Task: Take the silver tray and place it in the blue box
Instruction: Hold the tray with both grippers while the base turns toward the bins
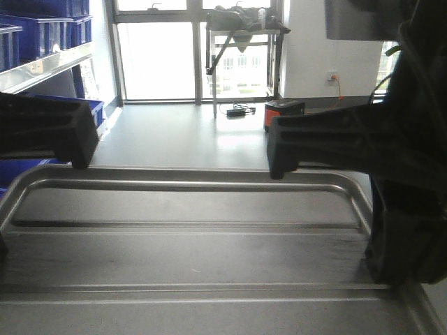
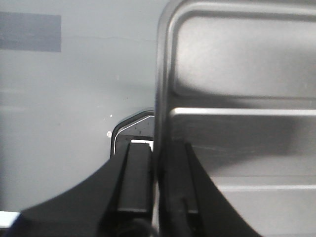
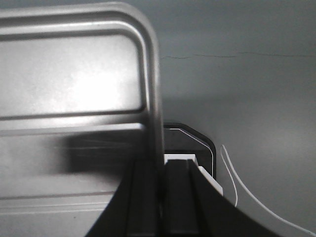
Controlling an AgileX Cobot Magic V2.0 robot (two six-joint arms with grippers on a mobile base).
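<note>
The silver tray (image 1: 188, 258) fills the lower half of the front view, held level above the floor, its two long ridges running across. My left gripper (image 1: 75, 143) is shut on the tray's left rim and my right gripper (image 1: 281, 155) on its right rim. In the left wrist view the tray (image 2: 237, 74) has its rim pinched in my left gripper (image 2: 158, 148). The right wrist view shows the tray (image 3: 69, 79) with its rim clamped in my right gripper (image 3: 162, 163). Part of a blue box (image 1: 21, 169) shows at the left, mostly hidden behind the tray and left gripper.
A shelf with several blue crates (image 1: 42, 35) stands at the upper left. A table (image 1: 244, 31) is by the window, and a red and black device (image 1: 283, 112) sits on the grey floor. A white cable (image 3: 232, 182) lies on the floor under the right gripper.
</note>
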